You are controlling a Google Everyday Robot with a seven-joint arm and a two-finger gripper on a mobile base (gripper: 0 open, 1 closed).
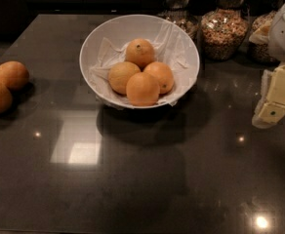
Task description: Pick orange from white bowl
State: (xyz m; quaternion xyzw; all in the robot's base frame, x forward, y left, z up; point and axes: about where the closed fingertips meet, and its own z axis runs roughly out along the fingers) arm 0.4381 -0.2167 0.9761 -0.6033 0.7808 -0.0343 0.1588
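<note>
Four orange fruits sit clustered in a wide, shallow, round white bowl [91,48] lined with crumpled white paper. The bowl stands at the back centre of a dark, glossy stone worktop [132,179]. The task's smooth, round orange [142,88] is the frontmost of the four, nearest the bowl's near rim and touching the two fruits behind it. It is evenly round, so no long axis shows, and no stem mark is visible to say which way it points. The cream-coloured, blocky claw [270,112] hangs at the right edge, well apart from the bowl and slanting down to the left. It is fully open. Three loose oranges [8,77] lie at the left edge. Glass jars of grains [224,33] stand behind the bowl.
</note>
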